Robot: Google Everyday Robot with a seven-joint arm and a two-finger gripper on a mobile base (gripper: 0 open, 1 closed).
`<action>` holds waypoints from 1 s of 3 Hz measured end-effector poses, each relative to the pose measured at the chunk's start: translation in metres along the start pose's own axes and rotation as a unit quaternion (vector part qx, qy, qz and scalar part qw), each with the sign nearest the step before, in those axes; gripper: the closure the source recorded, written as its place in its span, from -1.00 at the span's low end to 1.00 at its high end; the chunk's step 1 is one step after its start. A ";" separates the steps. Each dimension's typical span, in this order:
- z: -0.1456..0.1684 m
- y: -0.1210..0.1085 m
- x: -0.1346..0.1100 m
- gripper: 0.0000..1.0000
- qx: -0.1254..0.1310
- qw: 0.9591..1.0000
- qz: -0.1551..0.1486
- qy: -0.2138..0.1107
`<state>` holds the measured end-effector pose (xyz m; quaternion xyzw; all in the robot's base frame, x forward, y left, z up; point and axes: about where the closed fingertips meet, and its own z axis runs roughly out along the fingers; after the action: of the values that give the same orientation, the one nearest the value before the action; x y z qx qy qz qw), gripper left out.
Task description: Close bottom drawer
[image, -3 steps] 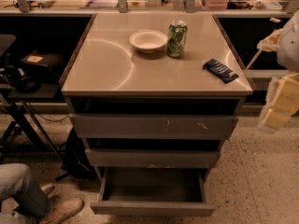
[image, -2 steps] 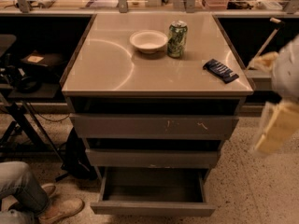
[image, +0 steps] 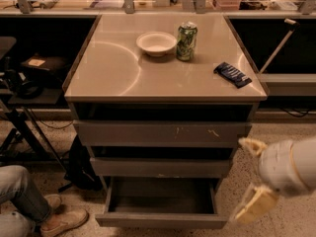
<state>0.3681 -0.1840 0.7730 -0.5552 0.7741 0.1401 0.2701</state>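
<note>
Bottom drawer [image: 160, 220] is pulled well out at the cabinet's foot, tray open to view, plain front twd the room. Gripper [image: 253, 176] hangs low on the right, just beside the drawer's right front corner. Fingers [image: 254, 206] are spread wide w/ nothing betw them; the lower one is nearest the corner, apparently not touching. On the desk [image: 113, 78]: bowl [image: 156, 43], green can [image: 186, 42], dark packet [image: 232, 74].
</note>
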 end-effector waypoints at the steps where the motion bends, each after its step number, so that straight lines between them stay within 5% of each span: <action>1: 0.097 0.034 0.080 -1.00 -0.043 0.996 0.081 -0.020; 2: 0.171 0.053 0.142 -1.00 -0.065 0.987 0.147 -0.028; 3: 0.200 0.066 0.154 -1.00 -0.088 0.980 0.171 -0.042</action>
<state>0.3227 -0.1786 0.5166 -0.4304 0.8300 0.2749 0.2241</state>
